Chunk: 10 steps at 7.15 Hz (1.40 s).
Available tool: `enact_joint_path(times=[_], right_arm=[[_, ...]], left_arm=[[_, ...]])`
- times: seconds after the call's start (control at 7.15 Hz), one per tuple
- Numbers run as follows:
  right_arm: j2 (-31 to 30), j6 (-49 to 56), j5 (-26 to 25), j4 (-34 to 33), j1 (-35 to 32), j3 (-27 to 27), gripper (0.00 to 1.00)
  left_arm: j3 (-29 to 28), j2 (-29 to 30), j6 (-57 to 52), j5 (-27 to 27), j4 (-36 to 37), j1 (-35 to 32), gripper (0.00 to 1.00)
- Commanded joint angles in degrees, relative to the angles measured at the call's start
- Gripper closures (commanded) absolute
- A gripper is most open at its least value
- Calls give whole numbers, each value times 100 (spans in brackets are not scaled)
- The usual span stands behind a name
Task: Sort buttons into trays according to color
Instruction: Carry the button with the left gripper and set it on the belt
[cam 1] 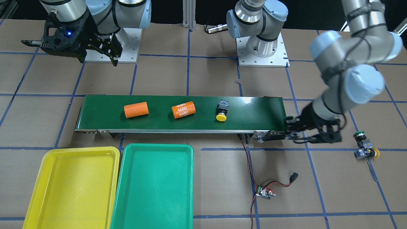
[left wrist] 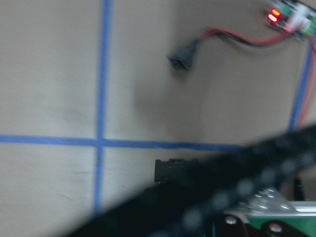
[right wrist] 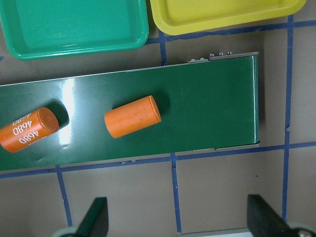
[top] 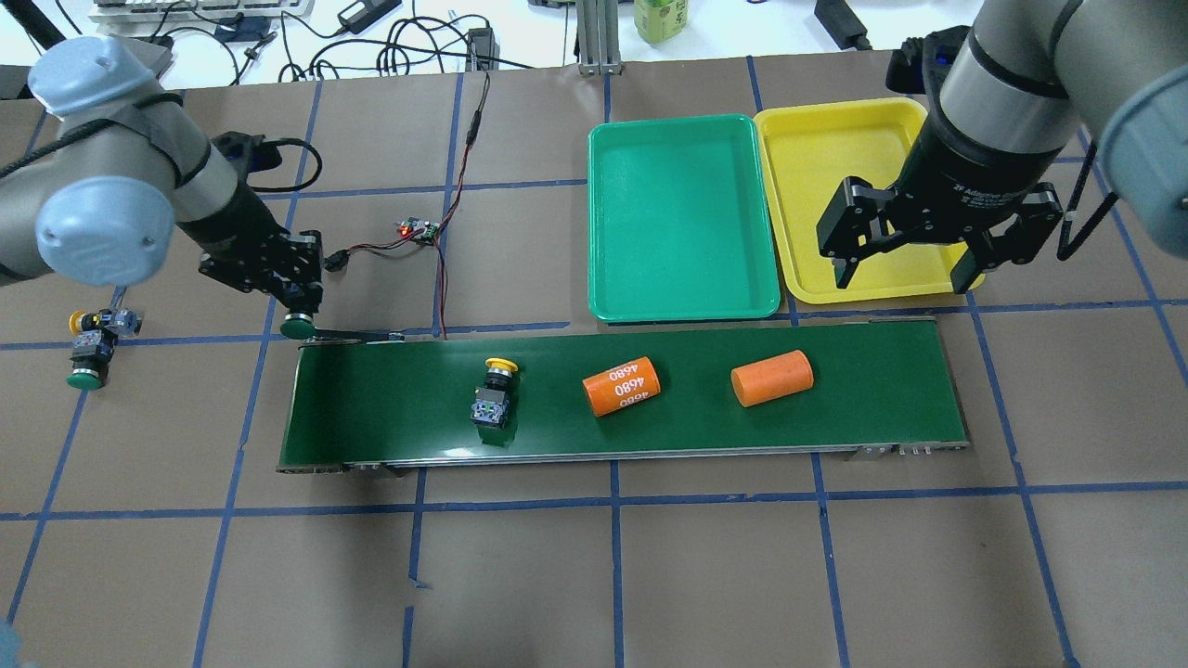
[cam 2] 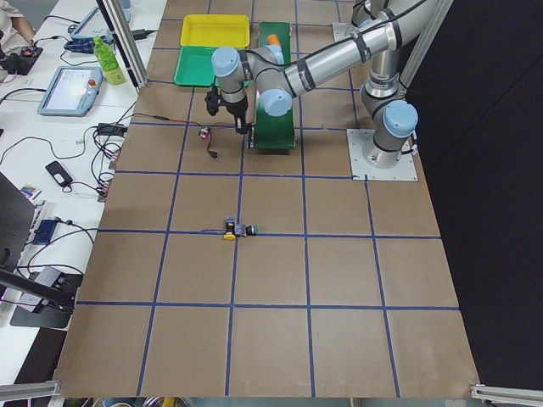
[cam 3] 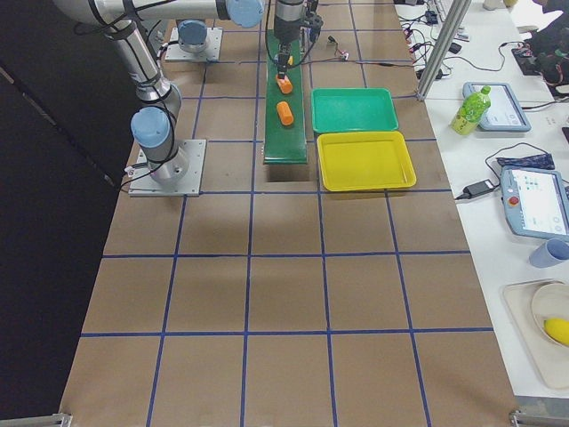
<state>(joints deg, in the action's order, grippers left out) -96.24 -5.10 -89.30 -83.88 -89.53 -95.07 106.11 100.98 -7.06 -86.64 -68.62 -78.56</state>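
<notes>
My left gripper is shut on a green button just off the left end of the conveyor belt; it also shows in the front view. A yellow button lies on the belt. One green button and one yellow button sit together on the table at the far left. My right gripper is open and empty, high up on the side of the belt away from the trays. The green tray stands beside the yellow tray. Both trays hold nothing.
Two orange cylinders lie on the belt right of the yellow button. A small controller board with red and black wires sits on the table behind the belt's left end, near my left arm.
</notes>
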Motion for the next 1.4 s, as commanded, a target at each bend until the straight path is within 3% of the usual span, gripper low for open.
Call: enact_joint_path(times=[0.0, 0.14, 0.28, 0.42, 0.56, 0.98, 1.12, 1.26], right_arm=[[0, -9, 0, 3, -3, -29, 0], [-17, -9, 0, -5, -3, -55, 0], [-35, 0, 0, -5, -3, -64, 0], [-35, -9, 0, -5, -3, -64, 0], [-35, -52, 0, -5, -3, -64, 0], [-35, 8, 0, -85, -12, -82, 0], [-35, 9, 9, -93, -12, -82, 0], [-35, 0, 9, -93, -3, -82, 0]], left_arm=[[1196, -455, 652, -11, 994, -782, 100], [1619, -447, 653, -11, 1653, -845, 100], [1815, -465, 618, -29, 1746, -837, 100], [1808, -456, 722, -3, 1738, -837, 54], [1721, -482, 767, -20, 1669, -837, 1], [951, -553, 750, -46, 890, -749, 0], [416, -544, 602, -46, 277, -557, 0], [-77, -309, 61, -64, 44, 45, 0]])
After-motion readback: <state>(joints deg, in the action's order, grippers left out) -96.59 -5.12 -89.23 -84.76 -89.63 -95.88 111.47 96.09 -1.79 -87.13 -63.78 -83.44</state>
